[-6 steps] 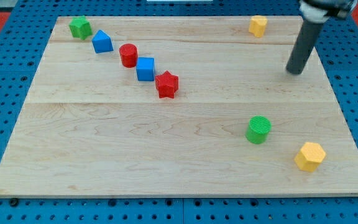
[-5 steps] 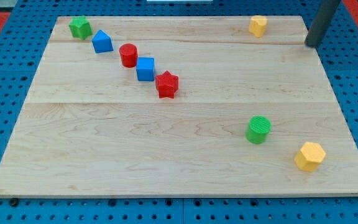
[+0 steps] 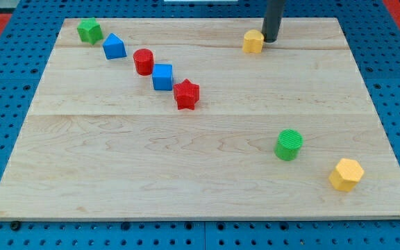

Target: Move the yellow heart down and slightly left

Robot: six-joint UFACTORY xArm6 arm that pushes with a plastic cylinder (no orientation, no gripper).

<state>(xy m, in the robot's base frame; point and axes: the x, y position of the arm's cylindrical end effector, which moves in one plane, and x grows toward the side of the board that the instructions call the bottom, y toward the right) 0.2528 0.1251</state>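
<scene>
Dark rod's lower end, my tip (image 3: 270, 40), has no jaws and presses against the upper right side of the small yellow plastic heart (image 3: 253, 42) near the wooden board's (image 3: 186, 160) top edge; a green plastic cylinder (image 3: 289, 144) sits well below it.

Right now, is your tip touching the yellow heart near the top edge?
Touching, as far as the camera view shows: my tip sits against the upper right side of the yellow heart, with no board visible between them.
</scene>
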